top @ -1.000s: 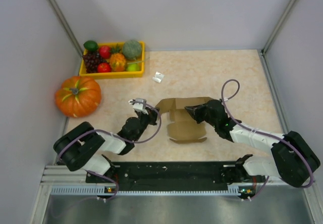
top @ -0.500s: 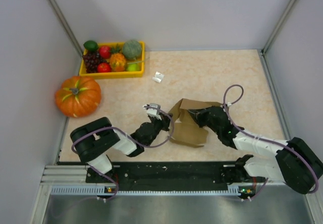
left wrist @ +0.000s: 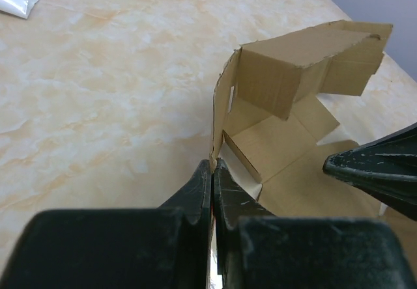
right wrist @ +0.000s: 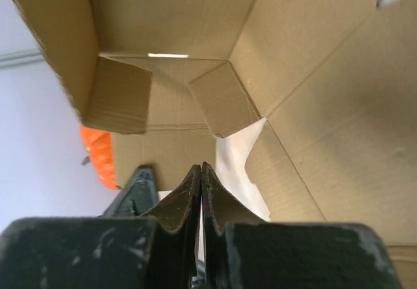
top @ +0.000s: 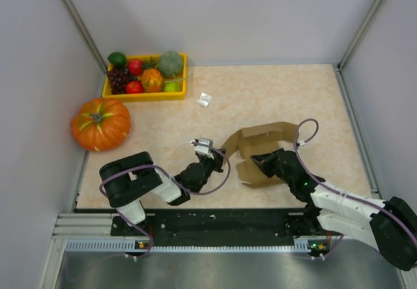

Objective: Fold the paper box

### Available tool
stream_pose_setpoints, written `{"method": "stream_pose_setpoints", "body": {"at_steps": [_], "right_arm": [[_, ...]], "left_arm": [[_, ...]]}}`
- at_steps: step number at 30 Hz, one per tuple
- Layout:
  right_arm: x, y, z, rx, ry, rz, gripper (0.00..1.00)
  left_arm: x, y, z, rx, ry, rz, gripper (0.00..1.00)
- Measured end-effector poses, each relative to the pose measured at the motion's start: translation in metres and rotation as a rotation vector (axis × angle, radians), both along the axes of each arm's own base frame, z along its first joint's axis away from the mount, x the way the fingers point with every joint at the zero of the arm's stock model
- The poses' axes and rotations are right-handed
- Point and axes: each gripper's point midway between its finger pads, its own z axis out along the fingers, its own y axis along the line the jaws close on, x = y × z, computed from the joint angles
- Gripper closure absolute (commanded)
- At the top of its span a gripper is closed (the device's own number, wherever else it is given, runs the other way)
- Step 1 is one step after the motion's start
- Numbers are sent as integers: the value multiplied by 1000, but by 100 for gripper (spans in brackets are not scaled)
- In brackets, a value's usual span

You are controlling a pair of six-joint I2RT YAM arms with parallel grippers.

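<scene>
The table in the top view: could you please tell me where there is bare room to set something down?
Free: the far right of the table, between back wall, right wall and paper box; also the strip between white packet and box. Crowded: yellow tray and pumpkin at far left; left gripper and right gripper at the box.

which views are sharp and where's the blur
top external: even soft light, sharp throughout; left wrist: brown kraft cardboard box crisp, left hand dark and blurred up close; right wrist: cardboard fills the frame, right hand soft, orange pumpkin behind out of focus
</scene>
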Motion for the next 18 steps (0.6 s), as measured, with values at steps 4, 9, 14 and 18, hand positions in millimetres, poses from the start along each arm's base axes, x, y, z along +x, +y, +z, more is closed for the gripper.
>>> {"method": "stream_pose_setpoints", "body": {"at_steps": [4,9,14,18], "right_arm": [[-6,-1,-1,-40,-4,36,39],[-3,-9,63,-30,-99,27,15],[21,-40,108,-14,-152,-74,16],[38,-54,85,-54,-37,-90,28]], "left_arm": [[-4,-5,-1,14,-10,0,100],[-3,-2,-2,40,-26,20,100],[-3,-1,-2,64,-40,26,100],[-2,1,-2,77,-48,34,100]]}}
